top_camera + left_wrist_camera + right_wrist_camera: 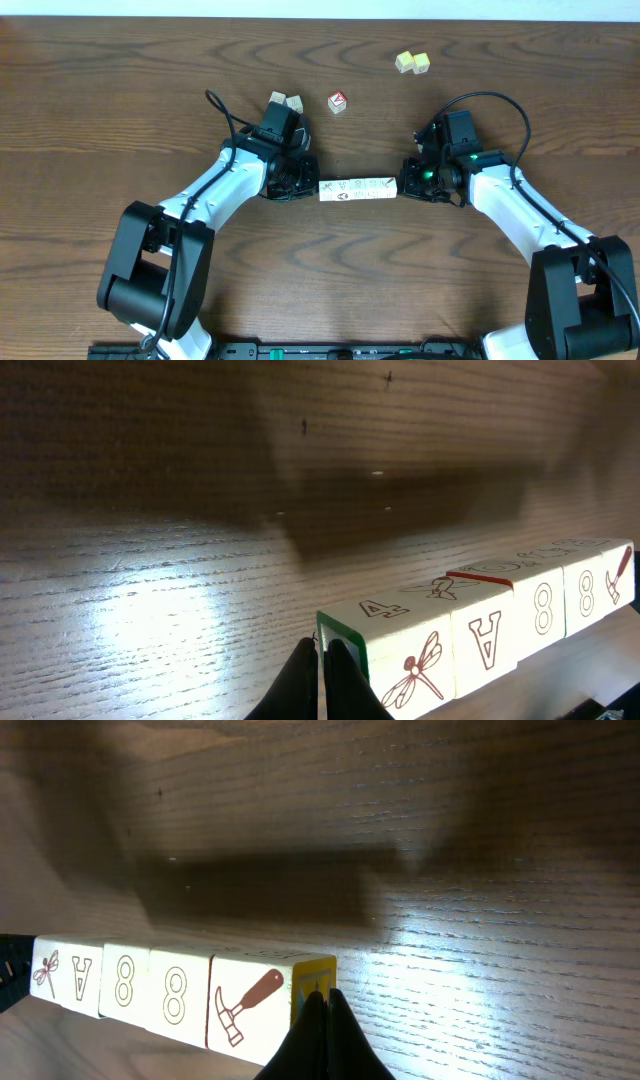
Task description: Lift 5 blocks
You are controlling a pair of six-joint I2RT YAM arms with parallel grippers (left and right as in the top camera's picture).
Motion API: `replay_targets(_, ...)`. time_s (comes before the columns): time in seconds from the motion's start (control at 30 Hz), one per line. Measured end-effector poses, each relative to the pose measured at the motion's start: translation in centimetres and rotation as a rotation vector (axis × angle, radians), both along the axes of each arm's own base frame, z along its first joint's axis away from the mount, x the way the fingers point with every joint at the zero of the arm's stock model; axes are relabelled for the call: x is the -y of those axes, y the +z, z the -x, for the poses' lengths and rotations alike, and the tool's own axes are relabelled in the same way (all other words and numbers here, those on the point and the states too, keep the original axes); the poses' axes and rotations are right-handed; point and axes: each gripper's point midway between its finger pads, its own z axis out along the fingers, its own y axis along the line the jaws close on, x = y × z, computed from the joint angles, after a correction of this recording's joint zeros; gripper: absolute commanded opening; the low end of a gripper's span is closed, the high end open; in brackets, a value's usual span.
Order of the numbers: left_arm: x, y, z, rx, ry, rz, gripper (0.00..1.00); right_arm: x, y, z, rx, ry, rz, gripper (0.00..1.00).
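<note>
- The row of five blocks (357, 189) is at mid-desk, squeezed end to end between both grippers.
- The left gripper (322, 665) has its fingers closed together, tips pressing the dragonfly end.
- The right gripper (322, 1015) is likewise closed, tips against the hammer end.

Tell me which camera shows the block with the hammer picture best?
The right wrist view: the hammer block is close, its picture large and sharp. The left wrist view shows it at the frame's right edge, small but whole. Overhead, the picture is too tiny to read.
</note>
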Motion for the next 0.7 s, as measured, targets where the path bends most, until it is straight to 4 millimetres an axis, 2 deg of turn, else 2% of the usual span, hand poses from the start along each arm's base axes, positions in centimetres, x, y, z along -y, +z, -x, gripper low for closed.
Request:
replay_targets(0.47,0.0,0.0,0.0,0.0,0.001,0.001,0.07,0.0,0.4,-0.1,0.009,0.0,-0.005,0.01)
replay_targets(0.7,0.0,1.1,-0.2,0.029,0.001,0.012,0.07,0.0,0.4,0.0,0.01,0.0,-0.006,0.01)
